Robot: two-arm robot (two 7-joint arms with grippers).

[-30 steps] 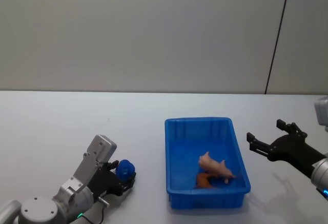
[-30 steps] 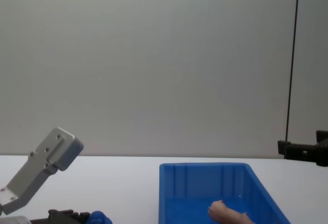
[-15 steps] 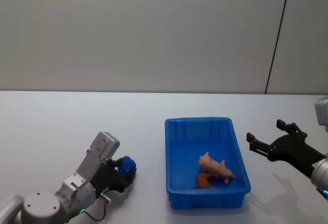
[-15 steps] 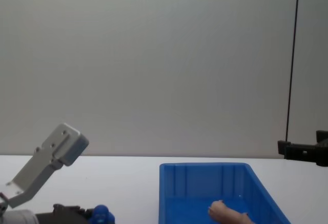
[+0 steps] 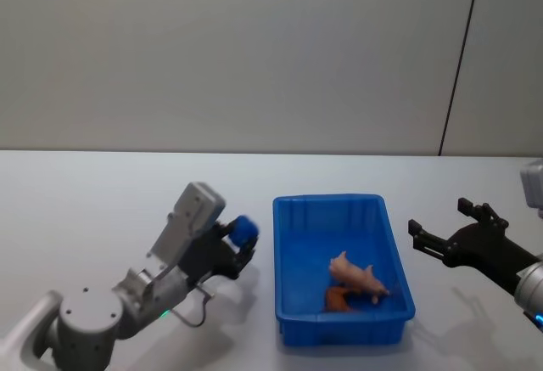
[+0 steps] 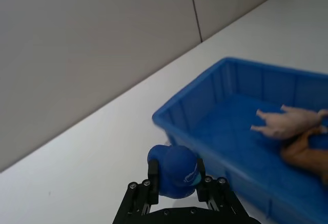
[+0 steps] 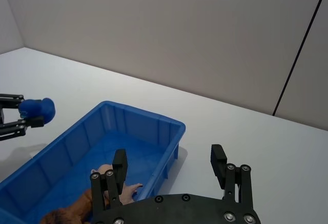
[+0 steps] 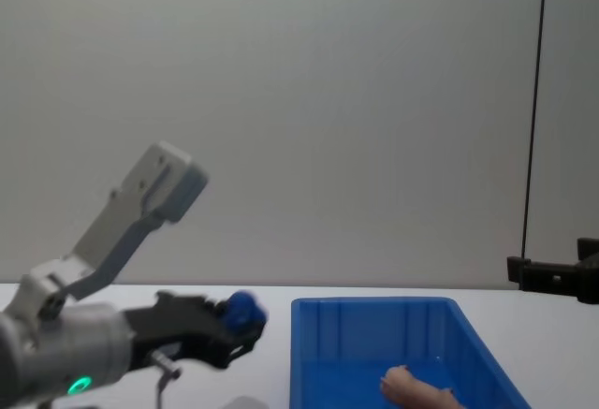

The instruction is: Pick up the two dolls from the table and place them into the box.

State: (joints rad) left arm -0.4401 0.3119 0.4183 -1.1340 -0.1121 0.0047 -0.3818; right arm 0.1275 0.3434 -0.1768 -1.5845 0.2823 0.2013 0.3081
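My left gripper (image 5: 234, 247) is shut on the bright blue doll (image 5: 243, 228) and holds it in the air above the white table (image 5: 93, 201), just left of the blue box (image 5: 326, 200). In the left wrist view the blue doll (image 6: 175, 171) sits between the fingers, with the box's rim (image 6: 190, 96) close beyond. The peach doll (image 5: 356, 273) lies inside the box, toward its near right part. My right gripper (image 5: 439, 235) hovers open to the right of the box, level with its middle, with nothing between its fingers.
An orange-brown figure (image 5: 338, 300) lies in the box beside the peach doll. A grey wall stands behind the table. Bare tabletop stretches to the left and behind the box.
My left gripper has lifted the blue doll off the table and carried it up and to the right, close to the box's left wall. The right arm has not moved.
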